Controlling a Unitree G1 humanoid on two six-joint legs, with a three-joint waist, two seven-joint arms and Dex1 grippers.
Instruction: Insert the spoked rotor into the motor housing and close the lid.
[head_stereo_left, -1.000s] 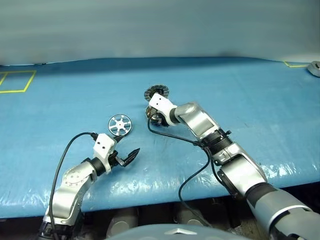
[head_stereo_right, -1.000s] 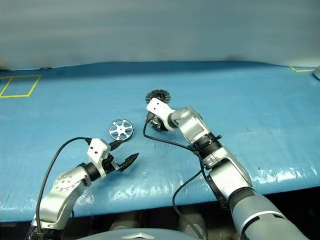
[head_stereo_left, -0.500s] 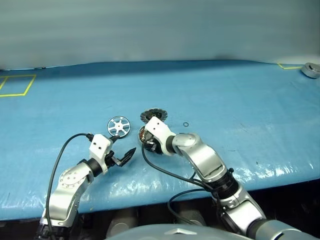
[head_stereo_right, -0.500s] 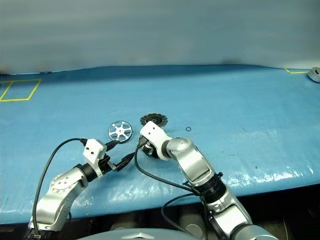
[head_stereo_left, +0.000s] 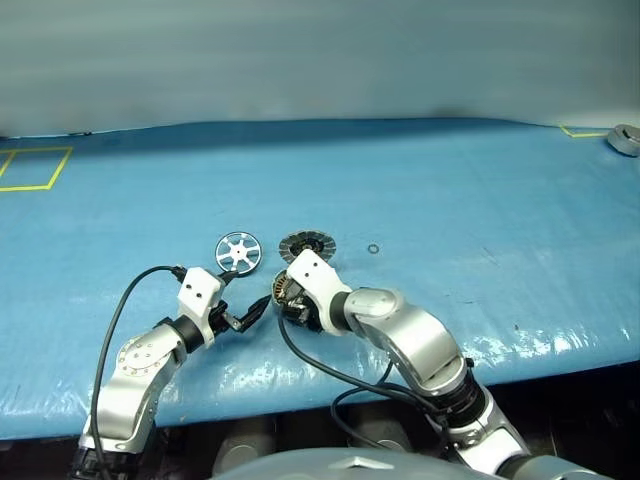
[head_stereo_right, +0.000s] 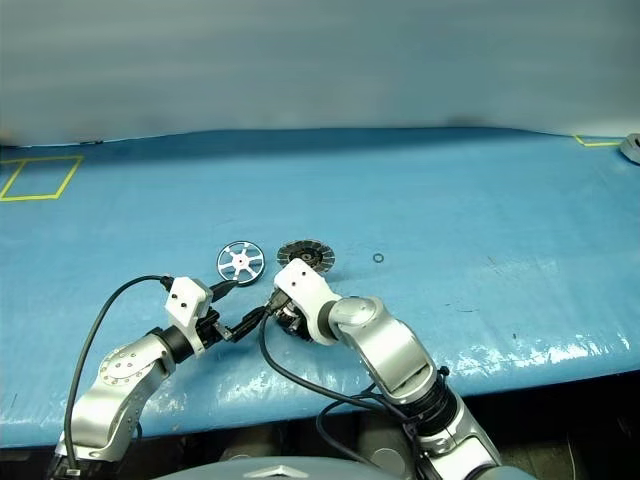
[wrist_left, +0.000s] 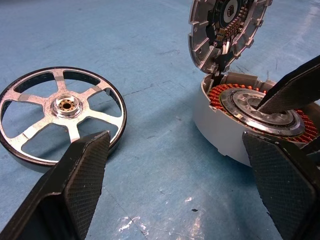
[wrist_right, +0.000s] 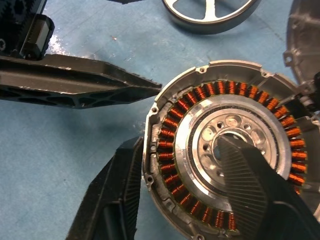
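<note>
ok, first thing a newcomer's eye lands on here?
The open motor housing, its copper winding ring bare, lid tipped up behind it on the blue table. The right end effector straddles the housing wall, one finger inside on the central bearing, one outside. The spoked rotor lies flat beside it, ahead of the open left end effector.

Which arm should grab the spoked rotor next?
Left, probably. Its end effector is open, empty, with the spoked rotor lying flat just ahead. The right end effector straddles the motor housing wall, one finger in the centre, under the raised lid.
</note>
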